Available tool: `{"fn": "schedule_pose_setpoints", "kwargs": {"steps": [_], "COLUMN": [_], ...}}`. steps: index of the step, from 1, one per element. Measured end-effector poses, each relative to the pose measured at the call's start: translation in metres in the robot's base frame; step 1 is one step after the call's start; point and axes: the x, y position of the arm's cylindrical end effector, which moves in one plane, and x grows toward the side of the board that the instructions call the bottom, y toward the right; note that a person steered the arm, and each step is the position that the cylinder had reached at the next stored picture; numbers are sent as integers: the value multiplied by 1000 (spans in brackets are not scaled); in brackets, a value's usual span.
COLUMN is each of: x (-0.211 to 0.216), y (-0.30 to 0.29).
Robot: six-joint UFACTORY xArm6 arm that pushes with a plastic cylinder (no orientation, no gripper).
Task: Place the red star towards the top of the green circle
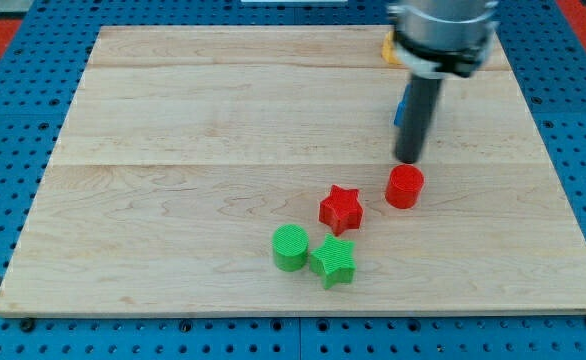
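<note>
The red star (pixel 341 208) lies on the wooden board (pixel 173 150), up and to the right of the green circle (pixel 290 247). The two are a small gap apart. My tip (pixel 409 159) is the lower end of the dark rod. It stands just above the red circle (pixel 405 186) in the view, up and to the right of the red star and not touching it.
A green star (pixel 333 261) sits right of the green circle, close below the red star. A yellow block (pixel 388 47) and a blue block (pixel 400 110) are partly hidden behind the arm at the view's top right.
</note>
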Motion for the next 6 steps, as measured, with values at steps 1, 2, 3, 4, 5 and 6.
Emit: {"fn": "schedule_pose_setpoints", "kwargs": {"steps": [1,2,3,4,5,6], "x": [26,55,71,72,72,82], "y": [26,-51,-142,-163,-142,-147]}}
